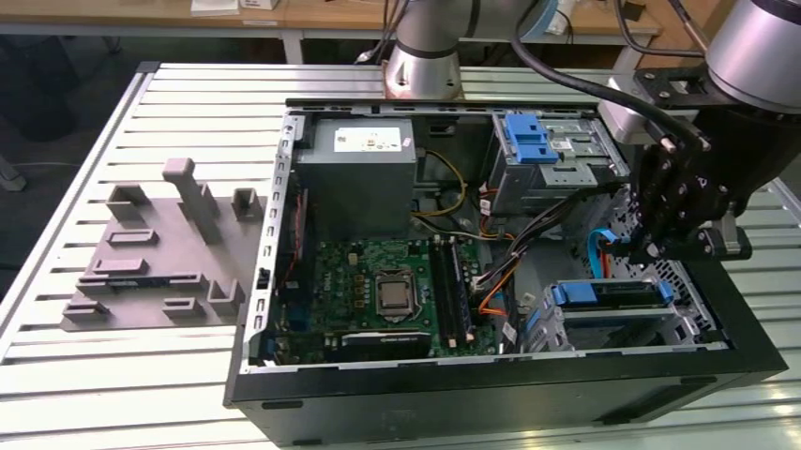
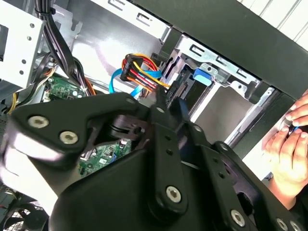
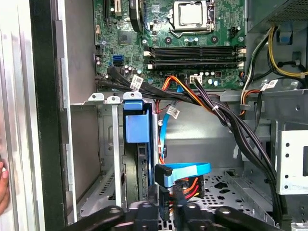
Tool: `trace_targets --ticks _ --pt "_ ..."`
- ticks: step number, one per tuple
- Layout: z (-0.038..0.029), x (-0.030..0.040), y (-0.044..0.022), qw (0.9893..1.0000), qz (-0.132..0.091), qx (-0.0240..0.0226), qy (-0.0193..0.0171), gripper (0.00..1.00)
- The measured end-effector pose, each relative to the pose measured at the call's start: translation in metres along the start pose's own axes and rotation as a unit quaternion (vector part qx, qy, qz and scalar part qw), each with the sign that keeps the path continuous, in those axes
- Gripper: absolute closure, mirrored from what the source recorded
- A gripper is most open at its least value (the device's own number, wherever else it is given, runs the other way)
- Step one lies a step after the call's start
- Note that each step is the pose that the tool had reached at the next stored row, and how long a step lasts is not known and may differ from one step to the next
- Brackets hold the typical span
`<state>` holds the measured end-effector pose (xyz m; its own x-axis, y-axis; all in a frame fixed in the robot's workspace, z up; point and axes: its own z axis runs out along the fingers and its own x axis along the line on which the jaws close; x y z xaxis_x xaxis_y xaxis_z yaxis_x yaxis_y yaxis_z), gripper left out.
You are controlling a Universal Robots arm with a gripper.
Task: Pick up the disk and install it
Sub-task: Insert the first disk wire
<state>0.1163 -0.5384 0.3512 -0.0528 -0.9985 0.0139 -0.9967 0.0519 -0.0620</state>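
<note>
The arm reaches down into the open computer case (image 1: 501, 375) on the exterior view's right, gripper (image 1: 651, 251) hanging just above the drive bay. Its fingers look pinched narrow around a black cable connector (image 3: 163, 174). The disk (image 1: 607, 294) already sits in the bay, blue frame showing. A hand (image 2: 288, 144) rests outside the case.

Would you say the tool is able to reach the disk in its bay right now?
Probably yes: the case is open, and the tool hangs just beside the disk, with only loose cables nearby.
</note>
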Motion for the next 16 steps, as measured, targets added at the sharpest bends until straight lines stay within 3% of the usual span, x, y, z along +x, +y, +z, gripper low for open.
trace_targets --ticks 2,9,11,14,16 --pt "0.0009 -0.0001 0.0001 1.0000 0.000 0.0000 0.0001 0.83" --pt "0.0013 -0.0001 -0.0003 1.0000 0.000 0.0000 0.0003 0.84" --pt "0.0013 -0.0002 -0.0008 1.0000 0.000 -0.0010 0.0049 0.84" --pt "0.0013 -0.0001 -0.0008 0.9998 -0.001 -0.0018 0.0174 0.84" --pt "0.0019 -0.0001 -0.0009 0.9997 -0.002 -0.0039 0.0227 0.84"
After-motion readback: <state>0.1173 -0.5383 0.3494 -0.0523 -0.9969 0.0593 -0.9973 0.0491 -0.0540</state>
